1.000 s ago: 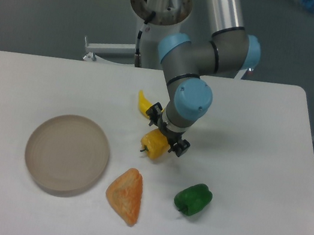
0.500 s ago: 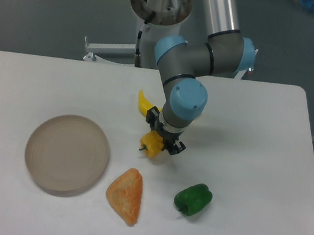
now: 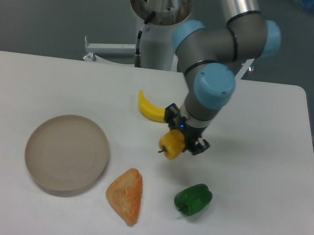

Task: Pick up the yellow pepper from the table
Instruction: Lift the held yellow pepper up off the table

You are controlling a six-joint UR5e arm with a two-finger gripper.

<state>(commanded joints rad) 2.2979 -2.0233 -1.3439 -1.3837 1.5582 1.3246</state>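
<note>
The yellow pepper (image 3: 173,144) is small, blocky and yellow-orange, with a short dark stem pointing left. My gripper (image 3: 183,137) is shut on it and holds it a little above the white table (image 3: 262,142), near the middle. The arm reaches down to it from the back of the table.
A yellow banana (image 3: 149,109) lies just left of the gripper. A green pepper (image 3: 193,199) lies in front, an orange-tan wedge (image 3: 126,195) to its left, and a round beige plate (image 3: 66,154) at the left.
The gripper has closed on the yellow pepper, lifted it off the table and moved right with it. The banana is now less covered.
</note>
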